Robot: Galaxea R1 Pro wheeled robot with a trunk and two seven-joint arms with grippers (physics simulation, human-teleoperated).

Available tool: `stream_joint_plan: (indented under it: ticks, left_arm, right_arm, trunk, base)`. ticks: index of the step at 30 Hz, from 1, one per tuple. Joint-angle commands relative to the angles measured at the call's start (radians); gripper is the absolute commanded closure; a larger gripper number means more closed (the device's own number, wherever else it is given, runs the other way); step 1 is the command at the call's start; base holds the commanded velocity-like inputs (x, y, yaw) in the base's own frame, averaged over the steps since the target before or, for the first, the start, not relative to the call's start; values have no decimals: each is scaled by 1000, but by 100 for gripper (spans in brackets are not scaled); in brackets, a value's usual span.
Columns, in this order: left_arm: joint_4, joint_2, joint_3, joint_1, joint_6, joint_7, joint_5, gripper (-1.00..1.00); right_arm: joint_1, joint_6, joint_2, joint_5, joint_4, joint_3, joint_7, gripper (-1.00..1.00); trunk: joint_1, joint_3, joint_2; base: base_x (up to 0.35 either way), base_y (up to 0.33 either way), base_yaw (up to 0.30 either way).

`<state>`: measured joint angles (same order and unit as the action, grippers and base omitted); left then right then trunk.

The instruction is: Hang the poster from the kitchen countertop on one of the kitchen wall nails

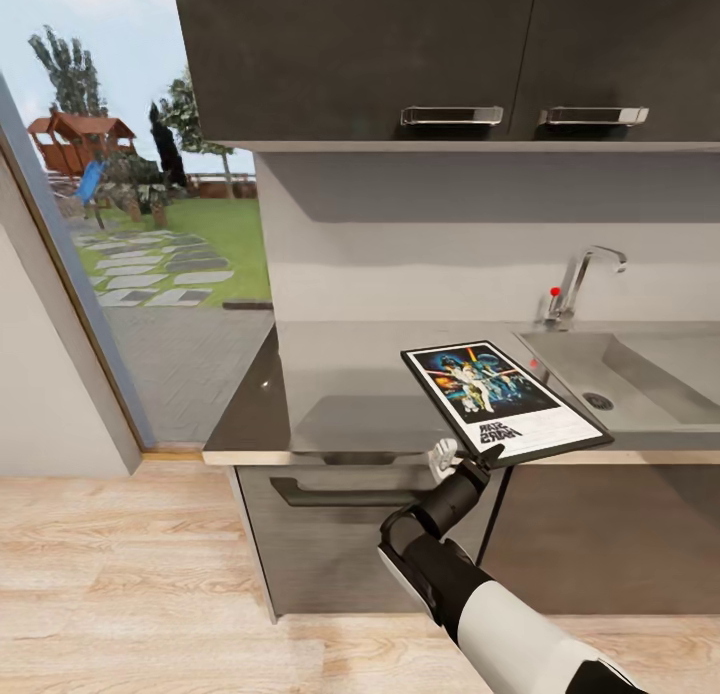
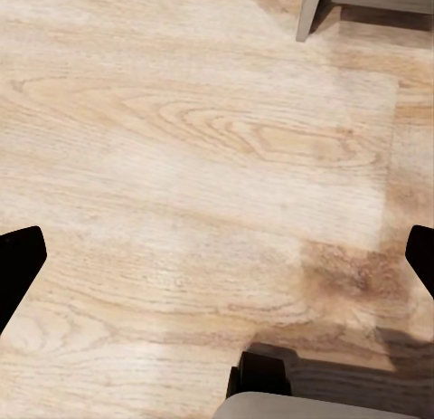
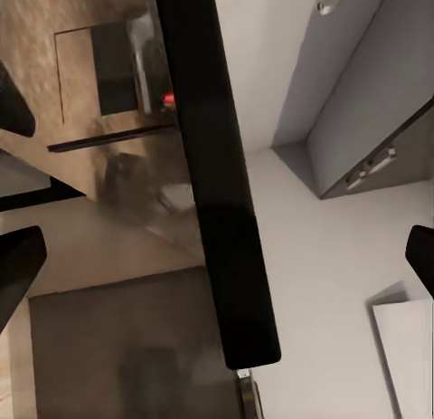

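Observation:
The poster is at the front of the grey kitchen countertop, turned at an angle, with its near edge past the counter's front edge. My right gripper reaches up from below to the poster's near left corner. In the right wrist view the poster's black frame runs edge-on between the spread fingertips, touching neither, so my right gripper is open. I cannot tell whether the poster lies flat or is tipped up. My left gripper hangs open over the wooden floor. The wall nails are out of view.
A steel sink with a chrome tap lies just right of the poster. Dark upper cabinets hang above the counter. A drawer front faces me below it. A glass door to the garden stands at the left.

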<state>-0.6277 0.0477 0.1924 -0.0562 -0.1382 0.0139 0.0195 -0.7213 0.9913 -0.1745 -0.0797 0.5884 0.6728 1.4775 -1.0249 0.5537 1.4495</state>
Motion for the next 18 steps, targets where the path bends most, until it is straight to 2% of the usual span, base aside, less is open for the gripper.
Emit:
stream_joint_plan:
  ticks: [1,18]
  left_arm:
    - [-1,0,1,-1,-1,1,2,-100]
    - [-1,0,2,-1,-1,1,2,-100]
  right_arm:
    - [-1,10,0,-8,-1,4,7,-100]
    - [-1,9,0,-8,-9,4,7,-100]
  trunk:
    - [0,1,0]
    - [0,1,0]
  base:
    - [20,0,0]
    - [3,0,0]
